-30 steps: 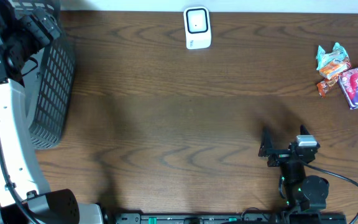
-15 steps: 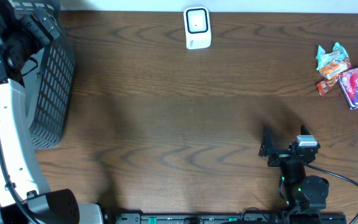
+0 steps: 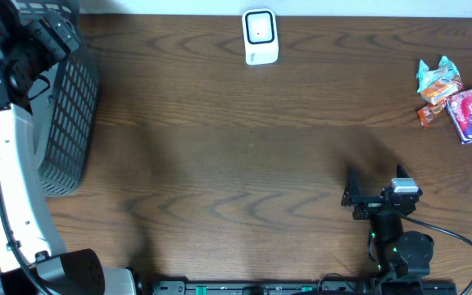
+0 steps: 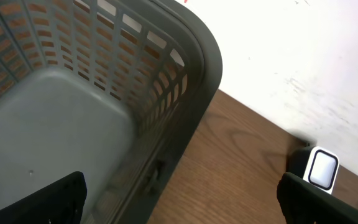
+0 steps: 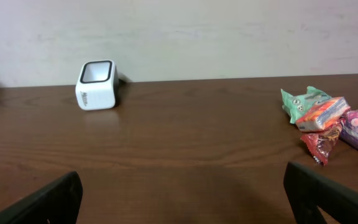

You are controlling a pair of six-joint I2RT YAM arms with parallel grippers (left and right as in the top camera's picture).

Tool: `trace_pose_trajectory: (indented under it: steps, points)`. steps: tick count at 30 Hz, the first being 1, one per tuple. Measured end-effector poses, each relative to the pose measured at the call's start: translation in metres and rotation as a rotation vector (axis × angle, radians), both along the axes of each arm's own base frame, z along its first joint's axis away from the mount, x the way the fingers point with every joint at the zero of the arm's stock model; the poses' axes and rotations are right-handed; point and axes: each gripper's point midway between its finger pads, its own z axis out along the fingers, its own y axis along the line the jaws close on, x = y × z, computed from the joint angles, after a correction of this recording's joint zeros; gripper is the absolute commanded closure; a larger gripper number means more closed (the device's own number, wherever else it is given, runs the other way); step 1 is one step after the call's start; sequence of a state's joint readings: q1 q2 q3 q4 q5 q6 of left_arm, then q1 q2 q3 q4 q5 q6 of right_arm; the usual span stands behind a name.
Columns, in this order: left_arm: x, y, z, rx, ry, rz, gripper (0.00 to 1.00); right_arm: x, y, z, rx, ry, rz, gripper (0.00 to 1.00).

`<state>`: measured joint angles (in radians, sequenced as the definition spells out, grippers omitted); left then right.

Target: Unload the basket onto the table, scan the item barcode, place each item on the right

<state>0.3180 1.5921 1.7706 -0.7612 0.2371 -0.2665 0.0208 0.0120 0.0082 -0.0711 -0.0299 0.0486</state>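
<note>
Nothing has moved: left claw (image 4: 179,200) and right claw (image 5: 180,198) stay wide open.

A dark brown wood-grain table (image 3: 220,164) fills nearly the whole overhead view, its grain running in long wavy bands. Along the far edge stands a plain off-white wall (image 5: 197,31), matte, marked with faint scuffs and smudges, and the table top runs right up to it. The light is soft and even, giving the wood a dull sheen and a few blurred, dim shadows.
</note>
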Motion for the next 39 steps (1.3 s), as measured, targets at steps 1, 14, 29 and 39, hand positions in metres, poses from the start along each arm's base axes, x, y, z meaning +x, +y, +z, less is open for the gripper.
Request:
trace_pose_trajectory:
  steps: [1,14,29,39]
  points:
    - [0.0,0.0,0.0,0.0,0.0,0.0,0.02,0.0,0.0,0.0,0.0,0.0,0.0,0.01]
    - [0.0,0.0,0.0,0.0,0.0,0.0,0.02,0.0,0.0,0.0,0.0,0.0,0.0,0.01]
    - [-0.017,0.001,-0.019,-0.003,0.104,0.021,0.02,0.0,0.0,0.0,0.0,0.0,0.0,0.01]
    - [-0.087,-0.027,-0.021,0.093,0.216,-0.039,0.02,0.0,0.0,0.0,0.0,0.0,-0.001,0.01]
